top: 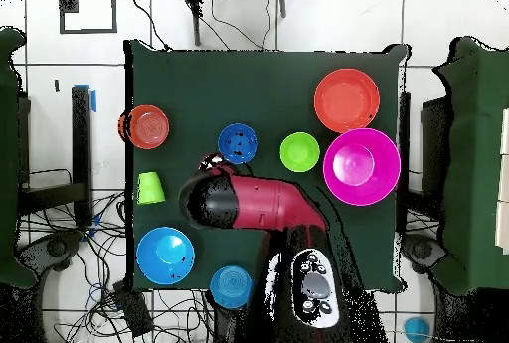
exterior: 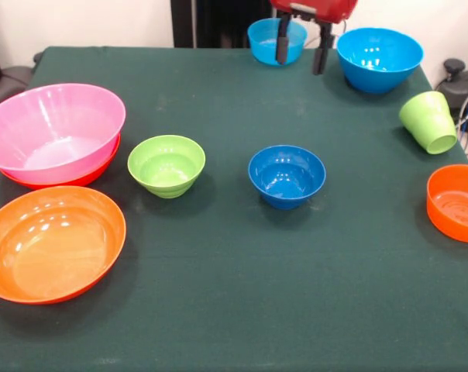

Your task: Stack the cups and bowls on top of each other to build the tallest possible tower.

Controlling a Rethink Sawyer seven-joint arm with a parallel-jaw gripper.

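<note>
Gripper open, seemingly empty, betw. two sky blue bowls.

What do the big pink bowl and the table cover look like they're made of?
Big pink bowl: likely thin glossy plastic, slightly translucent, with bright highlights; it sits nested in a red bowl. Table cover: looks like matte dark green felt or cloth, with no glare.

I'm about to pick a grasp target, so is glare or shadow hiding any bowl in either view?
Front view: bright glare patches inside the wide orange bowl, the dark blue bowl and the big sky blue bowl, though every rim reads clearly; soft shadows fall toward the camera. Overhead view: even light, little glare; the arm hides part of the table.
</note>
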